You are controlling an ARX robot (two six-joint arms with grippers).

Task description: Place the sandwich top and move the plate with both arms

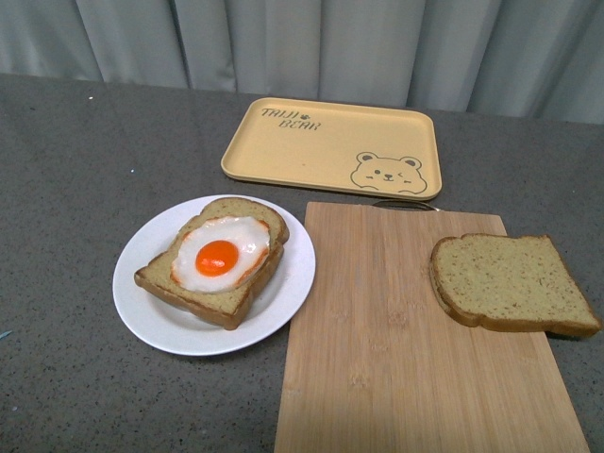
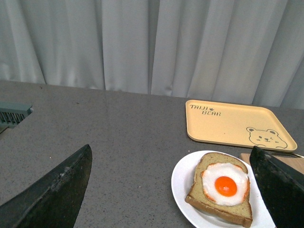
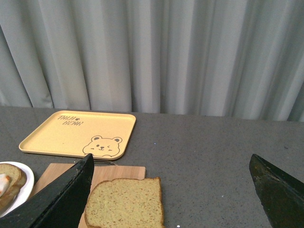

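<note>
The sandwich top (image 1: 511,282), a plain brown bread slice, lies on the right side of a wooden cutting board (image 1: 396,359); it also shows in the right wrist view (image 3: 126,202). The white plate (image 1: 142,302) sits left of the board and holds a bread slice with a fried egg (image 1: 217,258). No arm shows in the front view. My left gripper (image 2: 171,156) is open above the table, the plate (image 2: 183,183) near its right finger. My right gripper (image 3: 171,164) is open, its dark fingers (image 3: 61,199) wide apart, the sandwich top by one of them.
A yellow tray with a bear drawing (image 1: 330,146) lies behind the board and plate. Grey curtains hang along the back of the grey table (image 1: 66,170). A greenish comb-like object (image 2: 13,115) sits at the far edge in the left wrist view.
</note>
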